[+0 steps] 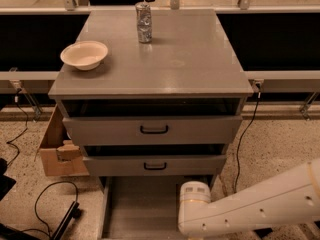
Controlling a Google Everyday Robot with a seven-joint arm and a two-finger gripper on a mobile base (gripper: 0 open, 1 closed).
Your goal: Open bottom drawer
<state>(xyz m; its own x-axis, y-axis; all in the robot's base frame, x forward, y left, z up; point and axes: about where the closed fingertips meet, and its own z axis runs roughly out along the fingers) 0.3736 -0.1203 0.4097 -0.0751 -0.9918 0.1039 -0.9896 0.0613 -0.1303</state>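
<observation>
Speckled terrazzo floor (282,144), dark panels w/ metal rails behind; grey cabinet (190,59) stands centre frame, seen from above and in front. On its top: cream bowl (84,55) near the left edge, crinkled silver can (144,22) upright toward the back, well apart from the bowl. Top drawer (200,130) and middle drawer (200,165) each sit out a little, dark gap above each front, black loop handles centred. The bottom drawer (140,206) is pulled far out toward the camera, plain grey inside showing, its front past the lower edge of the frame. White arm (265,204) comes in from the lower right, its rounded wrist end over the right part of the bottom drawer's inside, just under the middle drawer. The gripper itself isn't seen: it lies beyond the wrist at the frame's bottom edge, spread wide open; can't tell what it touches. Left of the cabinet: open cardboard box (55,151) on the floor, black cables (47,199) looping in front of it
</observation>
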